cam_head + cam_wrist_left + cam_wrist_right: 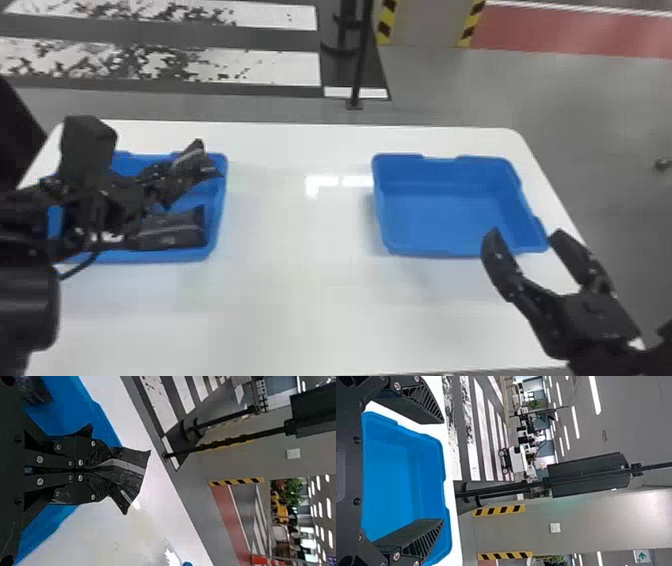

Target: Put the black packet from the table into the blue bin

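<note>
- head view: the black packet (192, 161) is held aloft by the left gripper (167, 184), over the left blue bin (219, 200); the jaws are drawn narrow onto one end of it, presumably so that it can be let fall free of the rim.
- head view: a second dark packet (170, 232) is lodged in that bin, near the side closest to the robot; the bin is therefore judged to be the intended destination, though this cannot be confirmed.
- head view: the right gripper (526, 234) is parked at the near right corner of the right blue bin (450, 210), jaws wide, with nothing gripped; no part in this placement is judged to be needed from it.
- head view: much of the left bin is covered by the left arm (30, 295); its far left contents cannot be made out.
- left wrist view: the packet is seen pinched between the fingertips, its free end splayed beyond them; the clamped part is hidden. a dark item at the corner is cut off and cannot be identified with certainty.
- right wrist view: the jaws are spread wide; the right bin is partly cut off by the gripper body.
</note>
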Controlling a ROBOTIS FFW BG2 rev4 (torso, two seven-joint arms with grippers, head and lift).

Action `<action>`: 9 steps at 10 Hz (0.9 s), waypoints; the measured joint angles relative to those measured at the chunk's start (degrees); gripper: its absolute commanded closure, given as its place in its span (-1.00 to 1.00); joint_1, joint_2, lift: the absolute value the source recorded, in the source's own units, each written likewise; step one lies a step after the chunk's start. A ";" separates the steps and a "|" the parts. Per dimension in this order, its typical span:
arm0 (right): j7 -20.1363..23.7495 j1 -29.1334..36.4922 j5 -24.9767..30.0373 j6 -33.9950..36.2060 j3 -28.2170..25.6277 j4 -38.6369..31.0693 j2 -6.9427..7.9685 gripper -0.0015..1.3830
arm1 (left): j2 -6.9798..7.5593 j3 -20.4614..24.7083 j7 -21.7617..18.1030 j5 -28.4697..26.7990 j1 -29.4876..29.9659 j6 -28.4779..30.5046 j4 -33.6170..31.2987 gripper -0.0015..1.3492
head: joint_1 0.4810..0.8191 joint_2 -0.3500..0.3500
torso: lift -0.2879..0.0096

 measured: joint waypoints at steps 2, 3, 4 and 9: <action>0.00 0.00 -0.10 0.00 0.00 -0.01 0.00 -0.81 | -1.23 2.67 0.00 -2.93 2.25 0.37 -0.05 -0.91 | 0.27 0.02 | 0.20; 0.00 0.00 -0.10 0.00 0.00 -0.02 0.00 -0.81 | -1.84 3.24 0.00 -2.83 2.62 -0.76 -0.05 -0.82 | 0.27 0.03 | 0.20; 0.00 0.03 -0.11 0.00 0.00 -0.02 0.00 -0.81 | -2.36 3.88 0.00 -1.46 2.95 -3.38 -0.13 -0.76 | 0.27 0.01 | 0.20; 0.00 0.36 -0.40 -0.35 -0.09 -0.14 0.00 -0.81 | -9.33 17.30 9.10 12.84 22.40 -24.18 -14.86 -0.75 | 0.27 0.24 | 0.20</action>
